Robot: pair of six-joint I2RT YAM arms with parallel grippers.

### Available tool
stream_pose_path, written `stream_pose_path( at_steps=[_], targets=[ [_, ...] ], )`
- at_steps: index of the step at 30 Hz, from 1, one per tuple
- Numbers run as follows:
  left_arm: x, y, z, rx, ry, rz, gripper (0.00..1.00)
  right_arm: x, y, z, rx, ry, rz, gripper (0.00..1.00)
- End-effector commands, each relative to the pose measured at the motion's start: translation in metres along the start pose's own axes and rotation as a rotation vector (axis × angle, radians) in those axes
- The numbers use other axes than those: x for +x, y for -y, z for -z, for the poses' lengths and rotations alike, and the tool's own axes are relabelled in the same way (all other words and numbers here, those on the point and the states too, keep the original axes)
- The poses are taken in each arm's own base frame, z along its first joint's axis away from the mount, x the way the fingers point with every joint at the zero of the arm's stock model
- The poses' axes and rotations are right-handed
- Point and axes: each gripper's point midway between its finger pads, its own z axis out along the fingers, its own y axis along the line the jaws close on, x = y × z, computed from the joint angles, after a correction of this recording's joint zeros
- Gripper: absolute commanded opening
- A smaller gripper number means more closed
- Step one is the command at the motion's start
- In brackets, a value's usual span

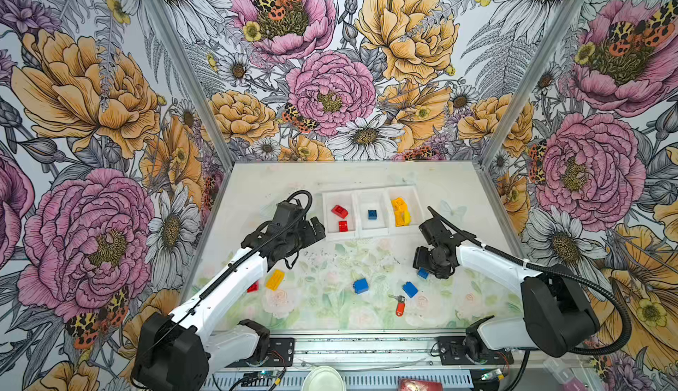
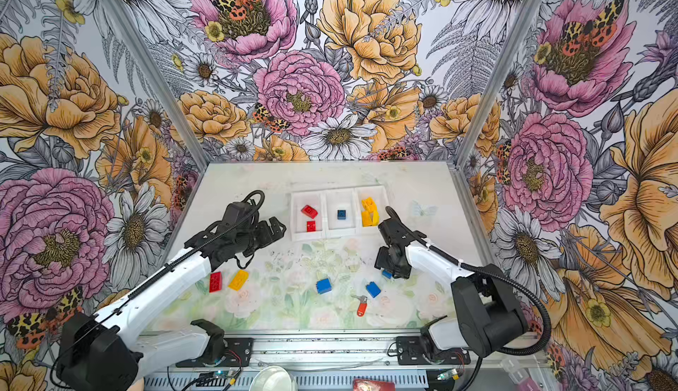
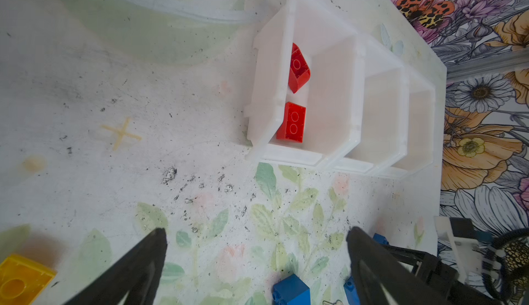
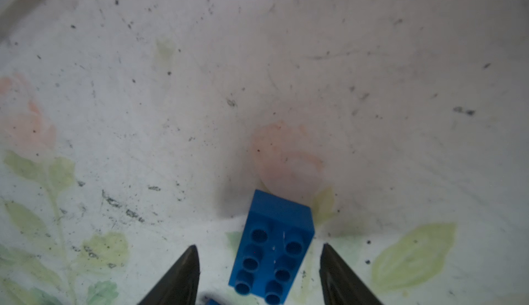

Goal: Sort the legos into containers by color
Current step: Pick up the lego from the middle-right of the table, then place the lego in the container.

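The containers (image 1: 357, 202) are three joined white bins at the back. The left bin holds two red legos (image 1: 340, 211), the middle one a blue lego (image 1: 372, 214), the right one yellow legos (image 1: 400, 211). On the mat lie a red lego (image 1: 252, 287), a yellow lego (image 1: 275, 279) and two blue legos (image 1: 360, 285) (image 1: 409, 289). My right gripper (image 4: 259, 247) points down, open, astride a third blue lego (image 4: 274, 246) with a gap on each side. My left gripper (image 3: 256, 235) hovers open and empty beside the red bin (image 3: 269, 89).
An orange-red key tag with a metal key (image 1: 400, 306) lies near the front between the blue legos. Metal frame rails and flowered walls close in the mat at the back and on both sides.
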Motion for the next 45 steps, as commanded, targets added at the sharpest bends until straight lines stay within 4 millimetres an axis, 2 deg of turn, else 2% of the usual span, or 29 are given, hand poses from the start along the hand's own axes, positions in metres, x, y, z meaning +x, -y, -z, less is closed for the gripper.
stream_pose_path(
  at_steps=[1, 7, 15, 21, 30, 35, 45],
  targets=[
    [-0.002, 0.004, 0.002, 0.041, 0.011, -0.015, 0.99, -0.007, -0.003, -0.003, 0.007, 0.021, -0.003, 0.67],
    [-0.002, 0.002, -0.001, 0.04, 0.012, -0.013, 0.99, -0.007, -0.001, -0.007, 0.026, 0.015, -0.002, 0.63],
    [0.0, -0.003, -0.002, 0.044, 0.01, -0.003, 0.99, -0.008, -0.004, -0.008, 0.023, 0.004, 0.001, 0.45],
    [0.0, -0.007, -0.002, 0.045, 0.009, -0.004, 0.99, -0.01, -0.017, 0.005, -0.043, 0.015, 0.006, 0.33],
    [0.006, -0.013, -0.004, 0.053, 0.002, 0.003, 0.99, -0.044, -0.062, 0.058, -0.169, 0.131, 0.137, 0.31],
    [0.008, -0.015, -0.001, 0.059, 0.006, 0.007, 0.99, -0.06, -0.094, 0.082, -0.226, 0.187, 0.239, 0.32],
    [0.008, -0.018, -0.002, 0.071, 0.003, 0.017, 0.99, -0.083, -0.157, 0.097, -0.281, 0.222, 0.401, 0.32]
  ],
)
